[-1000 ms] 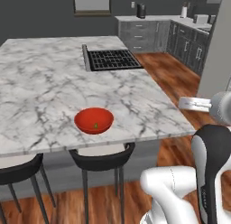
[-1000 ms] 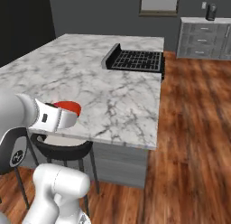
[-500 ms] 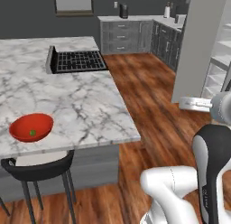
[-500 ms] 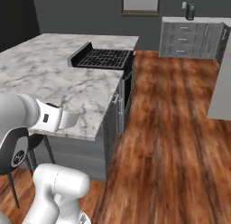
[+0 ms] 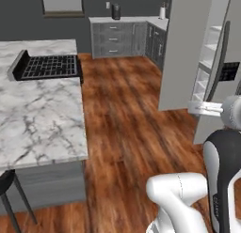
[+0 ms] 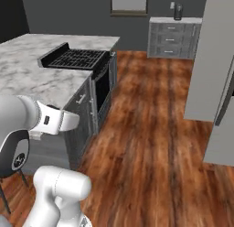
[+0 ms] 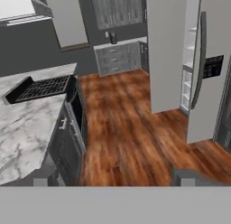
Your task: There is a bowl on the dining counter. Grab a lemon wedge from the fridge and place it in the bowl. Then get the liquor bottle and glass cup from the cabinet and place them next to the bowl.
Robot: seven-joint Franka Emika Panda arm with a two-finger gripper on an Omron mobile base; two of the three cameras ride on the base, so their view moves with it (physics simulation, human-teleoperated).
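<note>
The gripper (image 7: pixel 115 180) is hovering with its jaws spread wide and holding nothing. The fridge (image 7: pixel 198 65) is standing ahead and right of the jaws, one door open. The marble tabletop (image 7: pixel 25 123) with its cooktop (image 7: pixel 40 88) is lying to their left.

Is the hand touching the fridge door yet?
Apart. In the hand view the hand hangs open over bare wood floor, with the fridge well beyond its fingertips.

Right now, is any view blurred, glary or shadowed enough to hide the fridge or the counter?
Left base view: soft, low-detail render, yet the fridge with its door ajar and the dining counter read clearly. Right base view: even light, no glare. Hand view: flat lighting, faint floor sheen, the cooktop slightly soft.
</note>
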